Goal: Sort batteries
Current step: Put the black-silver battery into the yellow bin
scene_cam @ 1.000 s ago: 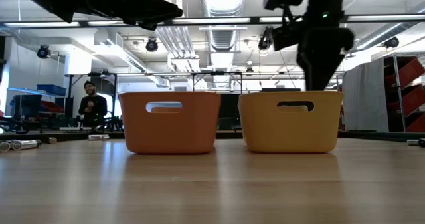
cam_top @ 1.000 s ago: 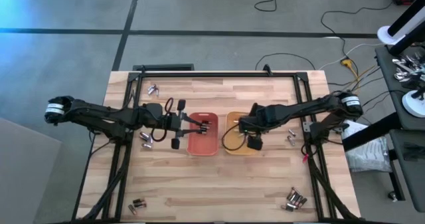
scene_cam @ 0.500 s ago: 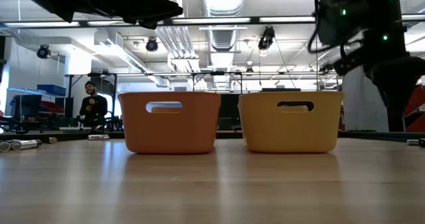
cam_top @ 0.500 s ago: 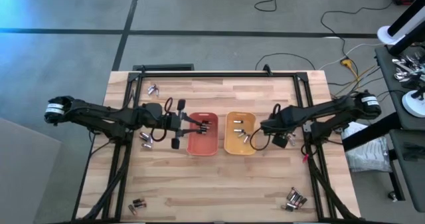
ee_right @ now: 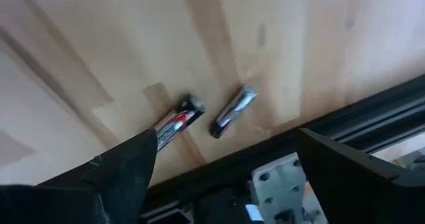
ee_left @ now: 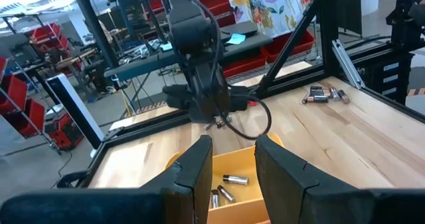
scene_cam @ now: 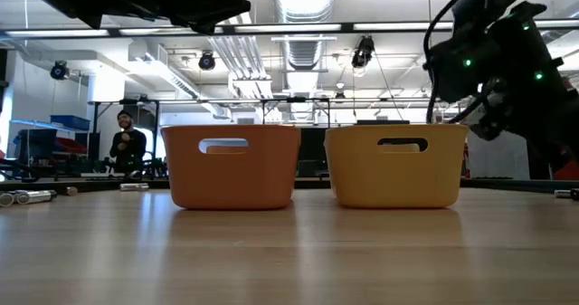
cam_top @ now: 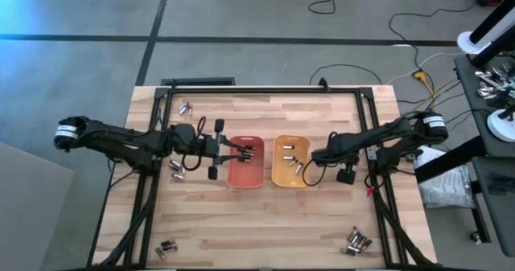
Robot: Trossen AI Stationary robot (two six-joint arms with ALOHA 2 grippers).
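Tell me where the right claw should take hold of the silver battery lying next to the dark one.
Grip the silver battery at its middle, across its round sides, coming from above: it lies flat on the table, apart from the dark battery. The right claw is open above both.

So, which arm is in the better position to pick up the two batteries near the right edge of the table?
The right arm, probably. Its open right gripper looks down on the two batteries beside the frame rail. The left gripper hangs over the orange tray, across the table.
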